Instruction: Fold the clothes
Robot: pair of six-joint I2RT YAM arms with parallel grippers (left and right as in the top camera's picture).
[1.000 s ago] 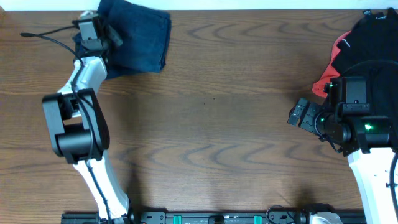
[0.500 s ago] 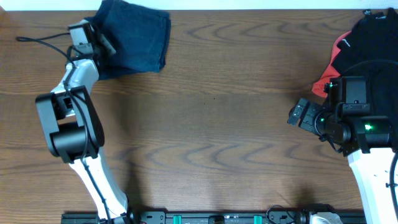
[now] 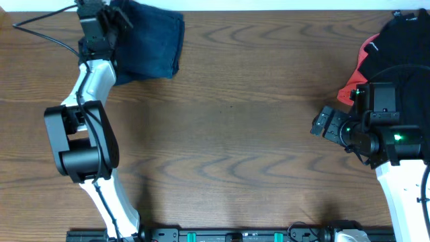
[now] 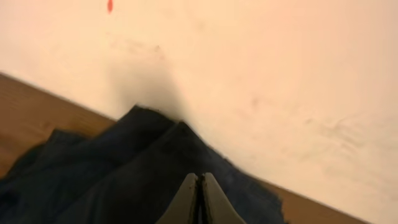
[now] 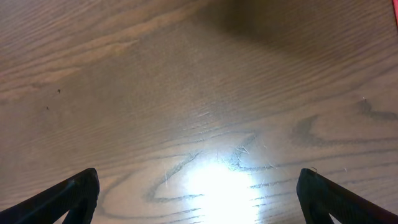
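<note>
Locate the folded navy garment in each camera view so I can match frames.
Overhead: the navy garment lies at the top left of the table, under the left gripper.
Left wrist: the garment fills the lower left and centre, below the pale wall, with the gripper's shut fingers over it.
Right wrist: not in it; only bare wood shows.
Shared landmark: the wood-grain table, visible in all three views.

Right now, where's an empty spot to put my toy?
The middle of the wooden table is bare, between the folded navy garment and the black-and-red clothes pile. It's crowded at both those far corners.
</note>
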